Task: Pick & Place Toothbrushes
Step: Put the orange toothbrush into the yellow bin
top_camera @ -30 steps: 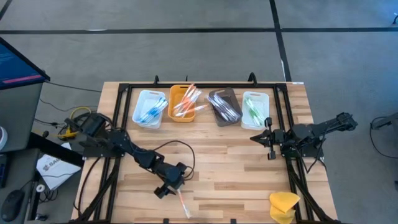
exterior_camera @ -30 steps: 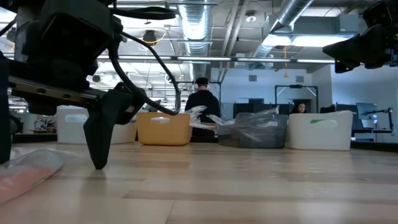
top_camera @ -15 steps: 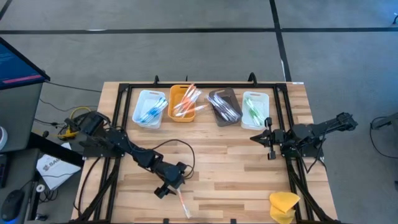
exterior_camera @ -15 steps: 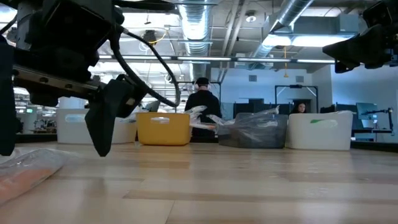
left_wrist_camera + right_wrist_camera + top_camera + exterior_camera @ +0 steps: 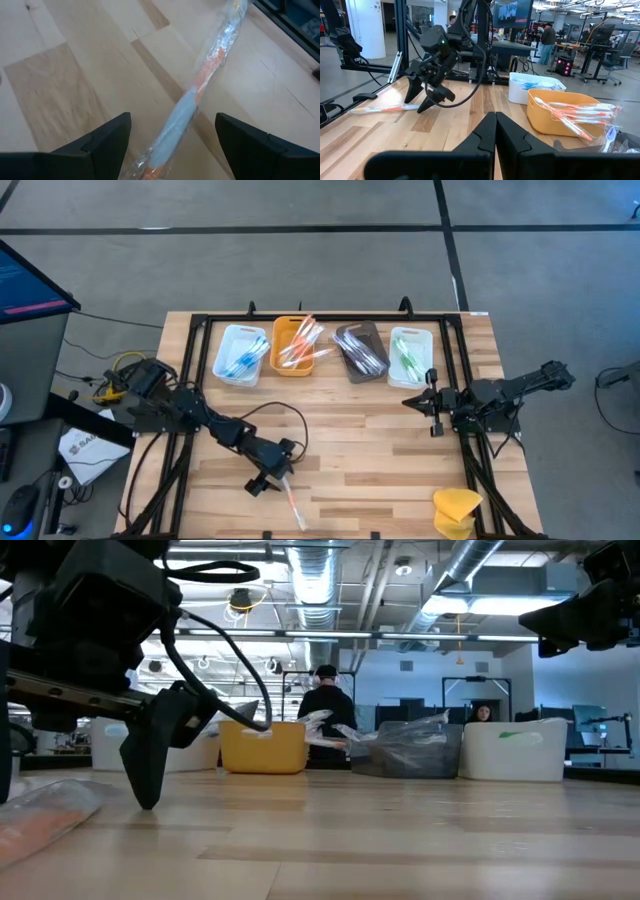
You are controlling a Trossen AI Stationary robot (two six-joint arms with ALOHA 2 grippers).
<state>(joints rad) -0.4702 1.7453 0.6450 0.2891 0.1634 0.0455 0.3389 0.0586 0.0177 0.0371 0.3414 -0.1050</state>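
Observation:
A wrapped toothbrush (image 5: pixel 295 508) with an orange and pale handle lies flat on the wooden table near its front edge. It also shows in the left wrist view (image 5: pixel 192 100) and the low view (image 5: pixel 40 818). My left gripper (image 5: pixel 268 478) is open just above the table, with its fingers standing on either side of the toothbrush's near end without touching it. My right gripper (image 5: pixel 420 402) hangs shut and empty at the right, below the trays. More toothbrushes lie in the four trays at the back.
Four trays stand in a row at the back: white with blue brushes (image 5: pixel 240 355), orange (image 5: pixel 295 347), grey-brown (image 5: pixel 360 352), white with green brushes (image 5: pixel 410 357). A yellow sponge-like lump (image 5: pixel 457 510) lies at the front right. People show in the room behind.
My left gripper has shifted a little toward the table's left edge, rising slightly and coming down again, and has stayed open. The toothbrush has not moved.

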